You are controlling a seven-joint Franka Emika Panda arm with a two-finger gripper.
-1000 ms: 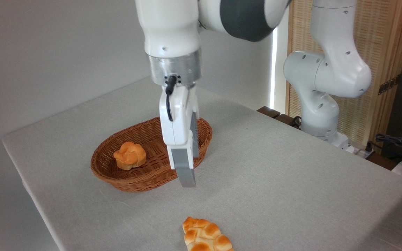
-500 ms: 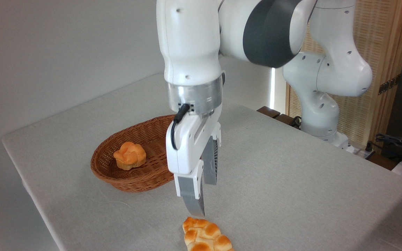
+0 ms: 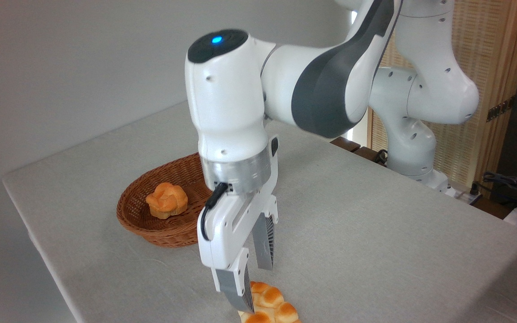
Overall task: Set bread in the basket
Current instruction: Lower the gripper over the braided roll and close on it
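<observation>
Knobbly golden-brown braided bread loaf (image 3: 273, 306) lies flat on the grey cloth-covered table (image 3: 375, 233) at 6 o'clock, cut off by the bottom edge, well apart from the basket. White two-finger gripper with grey ribbed fingers (image 3: 255, 287) stands above the loaf's far end, jaws spread apart, holding nothing; near finger (image 3: 235, 291) overlaps the loaf's left side, far finger (image 3: 264, 244) hangs above the table behind it; contact cannot be told. Glossy white arm with dark grey joint bands (image 3: 312, 89) rises toward 1 o'clock. Shallow oval reddish-brown woven wicker basket (image 3: 139, 224) sits at 9 o'clock of the gripper, partly hidden behind it. Small round orange flower-shaped bun (image 3: 167, 200) rests inside the basket, left part. Pale slatted bamboo screen (image 3: 487, 54) at 2 o'clock, far back.
</observation>
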